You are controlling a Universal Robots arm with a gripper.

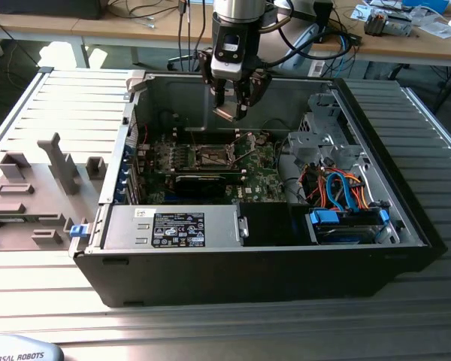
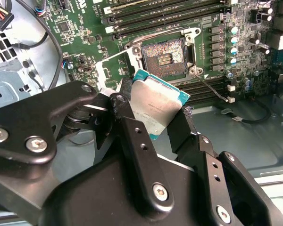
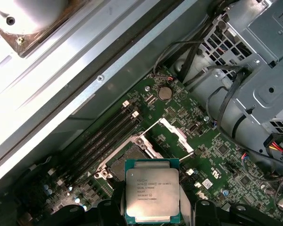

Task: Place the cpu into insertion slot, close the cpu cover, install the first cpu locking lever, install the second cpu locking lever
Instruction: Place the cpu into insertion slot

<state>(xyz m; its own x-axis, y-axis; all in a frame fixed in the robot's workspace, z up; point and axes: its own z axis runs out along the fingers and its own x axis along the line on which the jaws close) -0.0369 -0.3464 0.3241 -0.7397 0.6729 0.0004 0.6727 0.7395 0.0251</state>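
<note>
- **Exterior view: arm pose.** The arm's grey-and-black wrist comes down almost vertically into the open black desktop computer case (image 1: 410,222), with the black two-finger gripper (image 1: 234,107) pointing straight down. The gripper is clamped on the cpu (image 1: 225,113), a small flat square chip with a silver-grey metal top. The chip hangs in the air above the green motherboard (image 1: 264,171), well apart from the square insertion slot (image 1: 213,156) beneath.
- **Second wrist view: grasp.** The black fingers (image 2: 132,136) press on opposite edges of the cpu (image 2: 158,106), so the gripper (image 2: 155,127) is narrowed to the chip's width. The chip appears tilted against the board. The insertion slot (image 2: 164,56) lies bare. The cpu cover (image 2: 112,58), a thin silvery metal frame, is swung up just beside it. A thin wire locking lever (image 2: 211,88) stands released on the other side.
- **First wrist view: alignment.** The cpu (image 3: 152,195) shows its metal top and sits between the fingertips of the gripper (image 3: 153,214). It partly overlaps the insertion slot (image 3: 119,165) in the picture. The cpu cover (image 3: 173,132) stands open.
- **Risk (judgement).** An edge-only grasp leaves little margin, and a slip would drop the chip onto the board. If the chip goes down tilted or rotated off the slot's outline, a corner would probably land first and could bend the slot's contacts. The raised cover and the loose lever stand close enough that a chip edge or a finger might catch on them.
</note>
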